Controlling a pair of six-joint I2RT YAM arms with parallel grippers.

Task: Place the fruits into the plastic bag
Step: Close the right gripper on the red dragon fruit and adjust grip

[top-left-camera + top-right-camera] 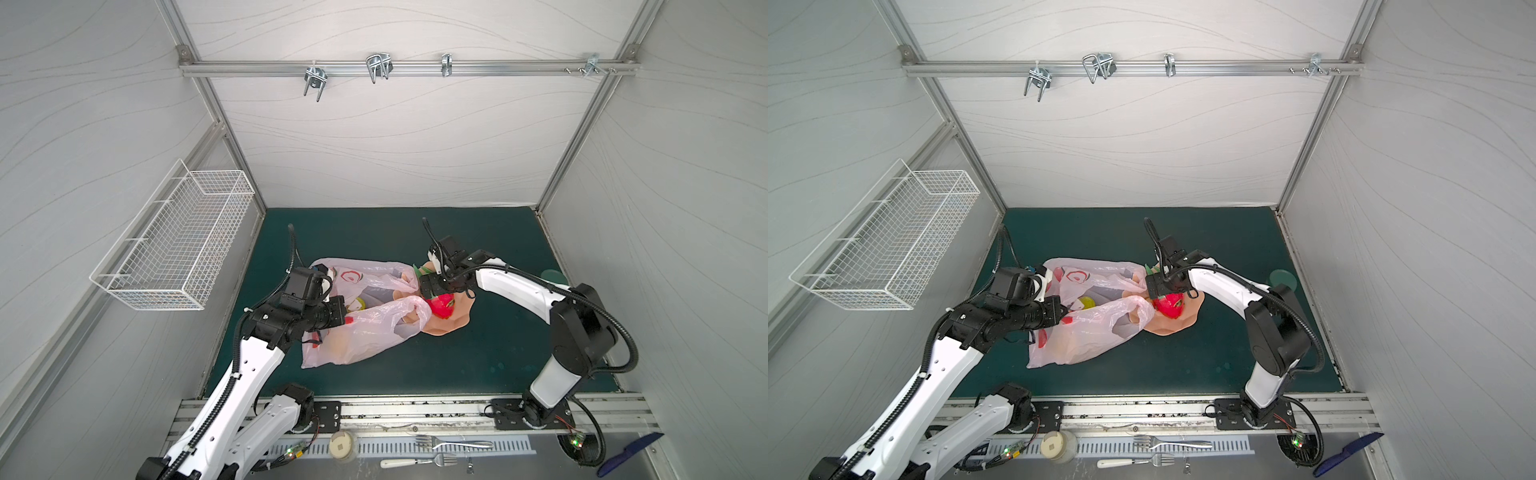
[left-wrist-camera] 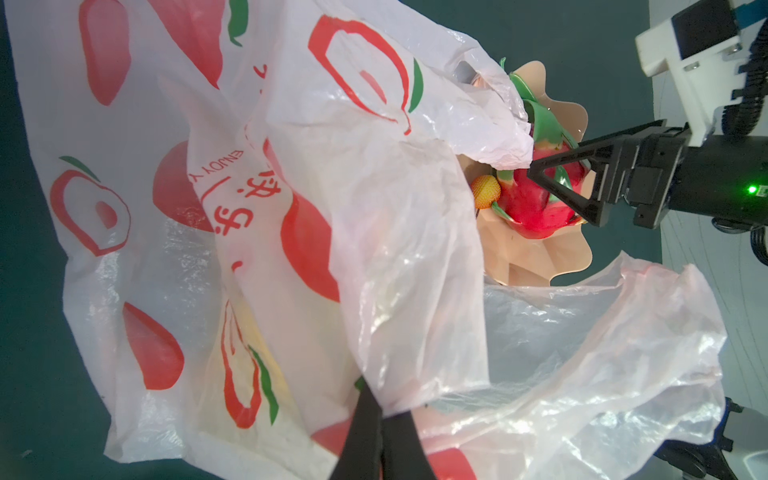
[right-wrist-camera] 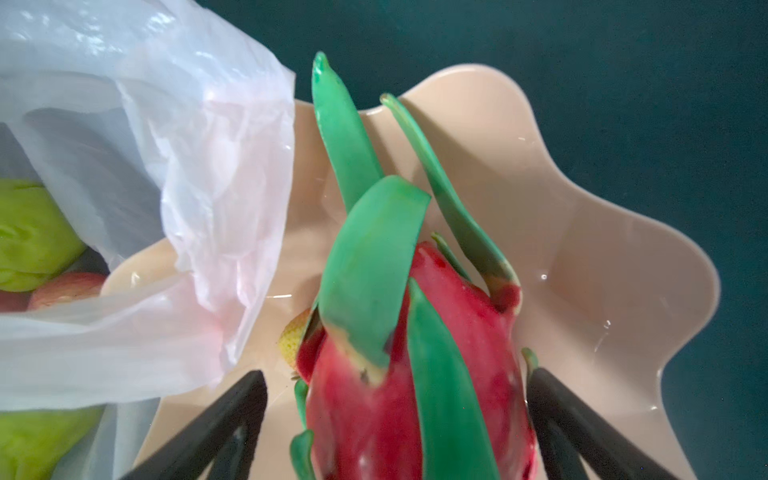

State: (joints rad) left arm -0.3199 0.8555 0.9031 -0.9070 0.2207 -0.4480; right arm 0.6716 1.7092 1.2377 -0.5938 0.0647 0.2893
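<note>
Plastic bag (image 1: 365, 332) lies left of centre on the green mat (image 1: 478, 353), with my left gripper (image 2: 380, 409) pinched tight on its film. Inside I see a yellow lemon (image 1: 1087, 302) and green fruit (image 3: 33, 232). Its red print (image 2: 220, 164) reads "ENJOY". To its right and touching it, the peach bowl (image 3: 602, 270) holds the dragon fruit (image 1: 442, 308), and my right gripper (image 3: 395, 374) is spread wide astride it.
</note>
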